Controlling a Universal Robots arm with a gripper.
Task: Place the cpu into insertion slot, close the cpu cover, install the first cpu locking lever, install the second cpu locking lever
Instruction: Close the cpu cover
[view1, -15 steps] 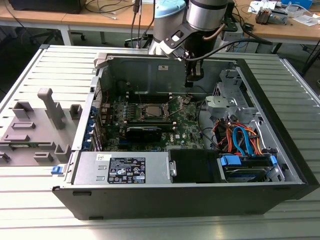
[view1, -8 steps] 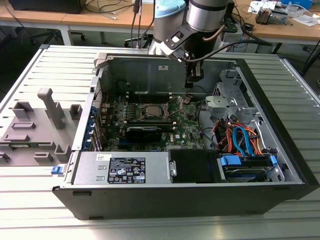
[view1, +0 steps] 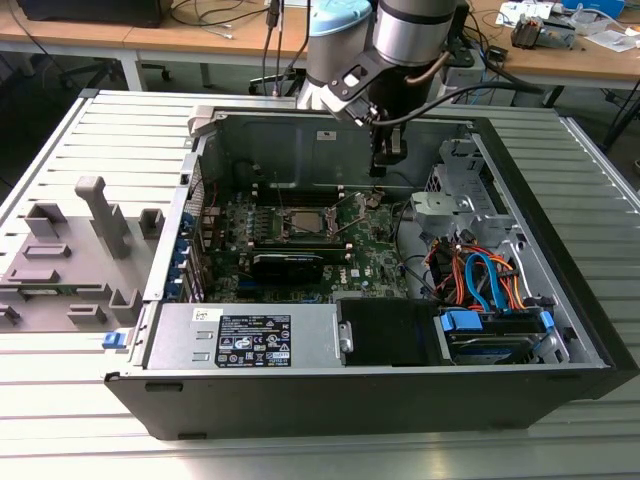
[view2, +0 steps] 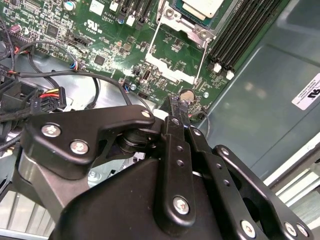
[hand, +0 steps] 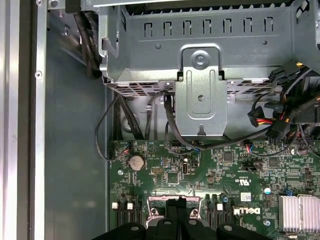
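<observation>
The black two-finger gripper (view2: 177, 102) has its jaws pressed together on nothing. In the second wrist view the small silvery-topped cpu (view2: 202, 6) sits in the square metal-rimmed insertion slot (view2: 167, 14). The thin silvery window-frame cpu cover (view2: 175, 55) lies flipped open between slot and gripper. The exterior view shows the grey arm (view1: 410, 25) reaching steeply down into the open black computer case (view1: 350, 400), to the slot's exterior-view right.

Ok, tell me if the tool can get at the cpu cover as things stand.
Probably yes: the cpu cover lies flipped open on the board just beyond the tool, nothing between them; the black cables run off to one side.
</observation>
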